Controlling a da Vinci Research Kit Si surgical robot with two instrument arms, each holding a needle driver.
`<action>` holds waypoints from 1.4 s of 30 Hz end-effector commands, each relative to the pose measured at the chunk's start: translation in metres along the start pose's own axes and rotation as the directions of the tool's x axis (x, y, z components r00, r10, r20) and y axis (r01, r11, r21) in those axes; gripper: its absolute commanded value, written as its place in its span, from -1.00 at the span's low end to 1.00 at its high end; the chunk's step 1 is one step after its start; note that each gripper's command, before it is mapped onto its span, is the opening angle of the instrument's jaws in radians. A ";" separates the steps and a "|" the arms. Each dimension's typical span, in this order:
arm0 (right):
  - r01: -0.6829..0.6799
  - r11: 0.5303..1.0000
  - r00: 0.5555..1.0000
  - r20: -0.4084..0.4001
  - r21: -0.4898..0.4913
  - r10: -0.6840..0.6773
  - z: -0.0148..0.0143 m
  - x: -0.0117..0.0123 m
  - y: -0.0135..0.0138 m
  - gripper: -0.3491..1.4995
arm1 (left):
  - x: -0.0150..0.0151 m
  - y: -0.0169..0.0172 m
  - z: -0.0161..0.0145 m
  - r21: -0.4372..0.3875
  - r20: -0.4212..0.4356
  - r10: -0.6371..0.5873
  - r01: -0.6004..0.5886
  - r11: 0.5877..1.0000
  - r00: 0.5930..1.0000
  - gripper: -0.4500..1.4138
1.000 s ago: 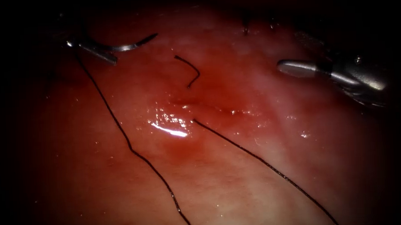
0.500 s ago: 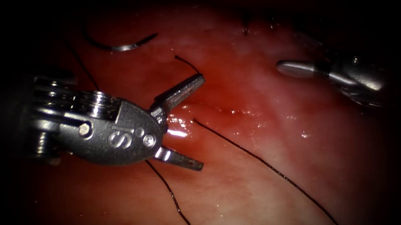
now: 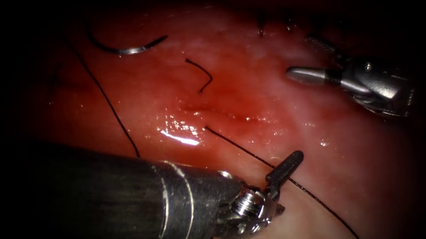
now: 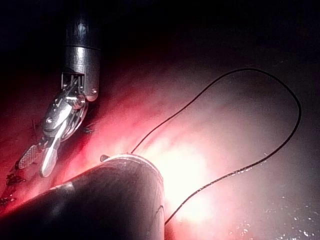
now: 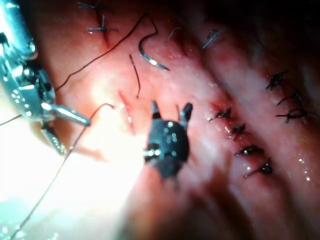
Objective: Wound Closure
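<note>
Your left hand (image 5: 75, 136) stood open with nothing gripped; in the right wrist view its two jaws were spread on either side of a strand of thread (image 3: 253, 156), one tip just touching it without clamping. In the endoscope view one of those jaws pointed up beside the same strand, right of the cut (image 3: 222, 115), with the dark shaft (image 3: 106, 201) coming in low across the tissue (image 3: 321, 177). Your right hand (image 5: 170, 106) was also open and empty, hovering over the tissue well to the right of the cut. Neither hand had the needle (image 3: 123, 49): it lay free on the surface far to the left of the cut, curve downward, and you could not tell from these pictures whether its point was bedded in at all. One run of thread went from the needle's tail end down the left side until it passed behind the shaft; the other left the cut and ran off toward the lower right. A short cut end of thread (image 3: 201, 74) lay just above the cut, and red fluid (image 3: 231, 102) was pooled around it. Finished stitches (image 5: 240, 130) sat in rows beyond your right hand.
</note>
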State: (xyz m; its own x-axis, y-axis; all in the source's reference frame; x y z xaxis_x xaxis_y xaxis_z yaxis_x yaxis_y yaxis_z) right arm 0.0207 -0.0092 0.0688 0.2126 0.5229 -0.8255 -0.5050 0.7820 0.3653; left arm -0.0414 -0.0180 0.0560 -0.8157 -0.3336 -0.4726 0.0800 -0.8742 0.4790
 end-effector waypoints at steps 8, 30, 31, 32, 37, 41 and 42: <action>0.002 1.000 1.000 -0.003 0.003 -0.002 0.0008 -0.0004 -0.0002 0.74 | 0.0016 0.0018 0.0027 0.007 -0.067 0.042 -0.042 0.999 0.997 0.05; 0.007 1.000 1.000 0.002 0.007 -0.007 0.0013 -0.0008 -0.0005 0.74 | 0.0036 0.0019 0.0025 -0.011 -0.260 0.075 -0.080 0.997 0.963 -1.00; 0.008 1.000 1.000 0.002 0.007 -0.008 0.0013 -0.0008 -0.0005 0.74 | 0.0035 0.0017 0.0023 -0.017 -0.279 0.066 -0.074 0.997 0.958 -1.00; 0.008 1.000 1.000 0.005 0.009 -0.008 0.0012 -0.0008 -0.0005 0.74 | 0.0033 0.0015 0.0021 -0.023 -0.298 0.060 -0.070 0.997 0.953 -1.00; 0.014 0.998 0.999 0.036 0.054 -0.016 0.0009 -0.0010 -0.0010 0.69 | 0.0018 0.0001 0.0006 -0.067 -0.407 0.007 -0.038 0.997 0.914 -1.00; 0.093 0.980 0.995 0.024 0.178 -0.098 0.0011 -0.0009 -0.0021 0.65 | 0.0001 -0.0014 -0.0016 -0.176 -0.550 -0.068 -0.036 0.984 0.833 -1.00; 0.162 0.958 0.986 -0.014 0.235 -0.163 0.0015 -0.0008 -0.0028 0.65 | -0.0007 -0.0017 -0.0025 -0.209 -0.603 -0.086 -0.053 0.977 0.793 -1.00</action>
State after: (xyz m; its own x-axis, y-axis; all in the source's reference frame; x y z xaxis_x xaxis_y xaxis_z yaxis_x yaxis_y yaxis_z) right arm 0.0221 -0.0111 0.0686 0.2818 0.3996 -0.8723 -0.2712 0.9052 0.3271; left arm -0.0387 -0.0171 0.0532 -0.3016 -0.3993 -0.8658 0.2455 -0.9100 0.3342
